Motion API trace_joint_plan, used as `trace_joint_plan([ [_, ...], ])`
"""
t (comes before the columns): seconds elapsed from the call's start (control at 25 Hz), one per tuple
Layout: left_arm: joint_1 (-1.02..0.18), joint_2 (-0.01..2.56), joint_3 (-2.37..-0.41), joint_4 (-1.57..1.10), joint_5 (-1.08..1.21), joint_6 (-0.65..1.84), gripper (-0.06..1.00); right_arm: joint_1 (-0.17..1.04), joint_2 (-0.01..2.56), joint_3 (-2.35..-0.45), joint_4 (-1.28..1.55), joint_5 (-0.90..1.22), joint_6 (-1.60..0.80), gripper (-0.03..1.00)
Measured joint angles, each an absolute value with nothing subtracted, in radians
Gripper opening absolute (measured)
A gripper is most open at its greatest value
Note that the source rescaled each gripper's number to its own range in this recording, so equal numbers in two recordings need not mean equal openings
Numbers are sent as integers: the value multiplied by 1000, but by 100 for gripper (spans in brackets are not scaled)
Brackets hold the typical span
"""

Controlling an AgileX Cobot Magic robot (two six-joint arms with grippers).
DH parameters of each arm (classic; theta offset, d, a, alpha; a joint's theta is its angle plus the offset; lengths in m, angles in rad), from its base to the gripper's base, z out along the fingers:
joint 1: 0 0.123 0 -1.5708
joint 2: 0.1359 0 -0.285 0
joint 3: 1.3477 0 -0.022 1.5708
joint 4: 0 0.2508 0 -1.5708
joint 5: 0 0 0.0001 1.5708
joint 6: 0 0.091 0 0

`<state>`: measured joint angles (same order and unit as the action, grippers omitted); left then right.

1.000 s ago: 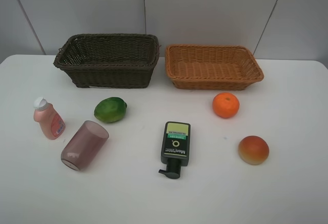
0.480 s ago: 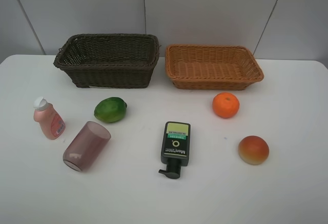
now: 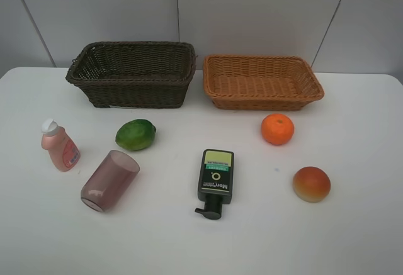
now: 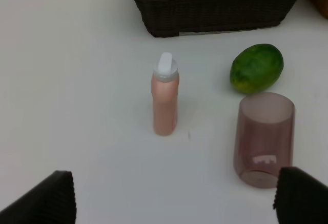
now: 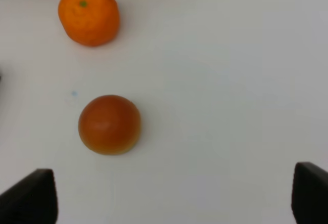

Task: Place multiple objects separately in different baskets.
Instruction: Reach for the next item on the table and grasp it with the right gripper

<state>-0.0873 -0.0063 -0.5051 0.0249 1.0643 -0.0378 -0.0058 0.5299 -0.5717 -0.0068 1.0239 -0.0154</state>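
The gripper (image 5: 171,196) stands wide open. Its two dark fingertips (image 5: 29,197) show only at the edge of view, with bare white table (image 5: 220,80) between them. The peach (image 5: 109,124) lies ahead of the jaws, off the middle of their gap and much nearer one fingertip than the other, touching neither. The orange (image 5: 88,15) sits farther out beyond the peach, green stem dot up, well apart from it. A small bluish speck (image 5: 73,94) marks the table between the two fruits.
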Motion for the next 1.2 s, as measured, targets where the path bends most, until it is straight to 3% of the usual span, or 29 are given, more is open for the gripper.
trace_joint_plan([
  [0.24, -87, -6, -505, 25, 1064, -38, 100, 4, 826, -609, -8, 874, 11, 97],
  [0.56, -87, -6, -505, 25, 1064, -38, 100, 214, 1096, -629, 0, 638, 182, 97],
  [0.88, -87, -6, -505, 25, 1064, -38, 100, 343, 1400, -836, -6, 646, 190, 97],
  [1.2, -87, -6, -505, 25, 1064, -38, 100, 359, 1629, -990, -8, 652, 196, 97],
])
